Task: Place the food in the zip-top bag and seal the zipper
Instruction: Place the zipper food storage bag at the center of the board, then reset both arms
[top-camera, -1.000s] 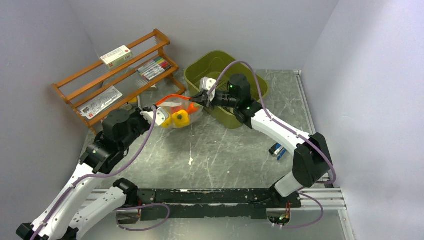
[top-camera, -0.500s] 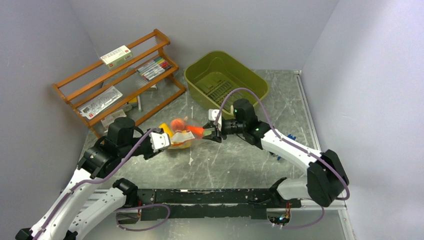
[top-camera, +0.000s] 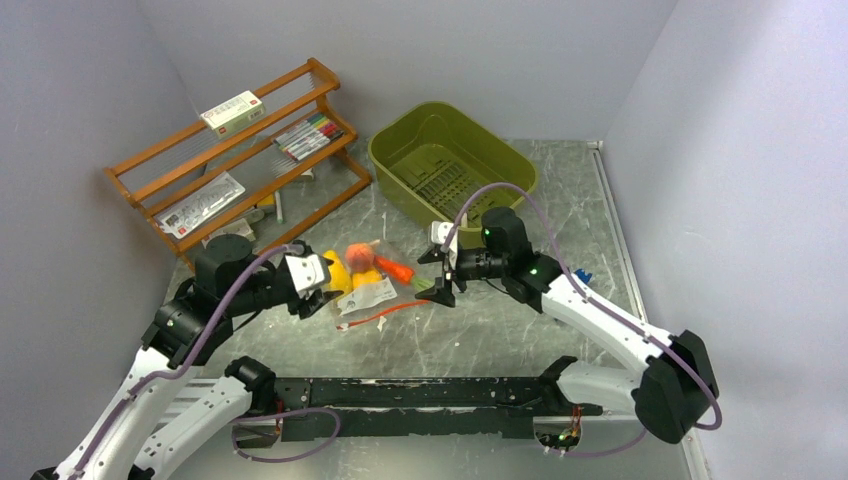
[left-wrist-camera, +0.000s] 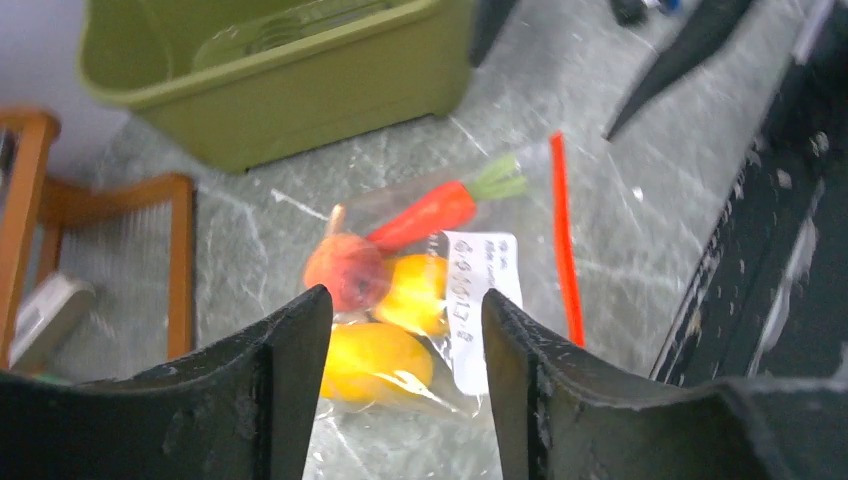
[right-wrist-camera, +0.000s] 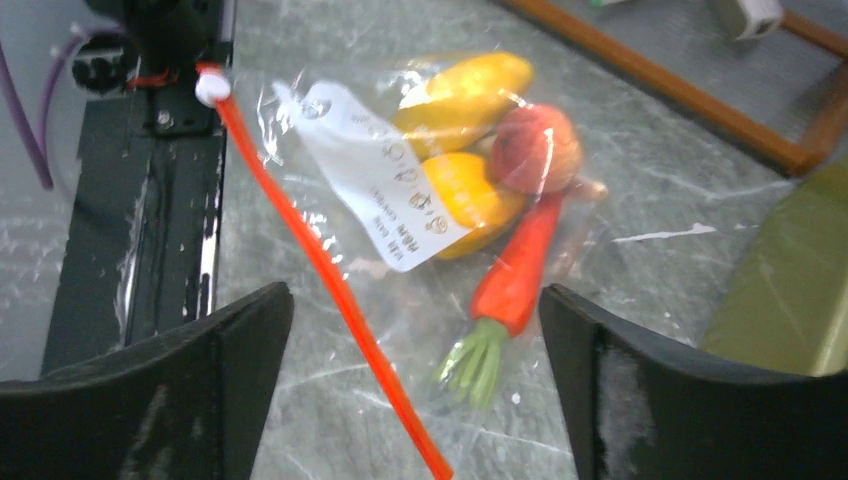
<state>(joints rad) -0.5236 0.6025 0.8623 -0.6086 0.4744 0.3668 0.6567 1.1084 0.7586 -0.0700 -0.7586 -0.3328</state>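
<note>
The clear bag (top-camera: 372, 292) lies flat on the grey marbled surface (top-camera: 500, 335), between the two hands and in front of the black rail (top-camera: 420, 392) at the near edge. Behind it, toward the back wall, stands an olive-green basket (top-camera: 400, 172). To the left rear is a slanted wooden rack (top-camera: 240, 150) carrying coloured markers (top-camera: 308, 132), a white box (top-camera: 232, 108) and a flat packet (top-camera: 200, 205). A few small blue things (top-camera: 583, 277) lie just beyond the right forearm.

Inside the bag are two yellow pieces (right-wrist-camera: 470, 85), a round red-orange fruit (right-wrist-camera: 535, 150) and a carrot (right-wrist-camera: 515, 270) whose green top points toward the mouth. A white label (right-wrist-camera: 380, 185) covers part of the yellow pieces. The red zipper strip (right-wrist-camera: 330, 270) runs along the bag's near edge, with a small white bit at the end nearest the rail. Whether the strip is pressed closed cannot be told from these views.

The left hand (top-camera: 318, 292) is released, its fingers (left-wrist-camera: 290, 380) spread with nothing between them, and it sits just beside the yellow end of the bag. The right hand (top-camera: 438, 288) is also released and spread wide, well above the surface near the carrot's green top and the end of the strip, grasping nothing. From the left wrist view the basket (left-wrist-camera: 300, 90) sits beyond the bag and a rack leg (left-wrist-camera: 180, 250) is off to the side.
</note>
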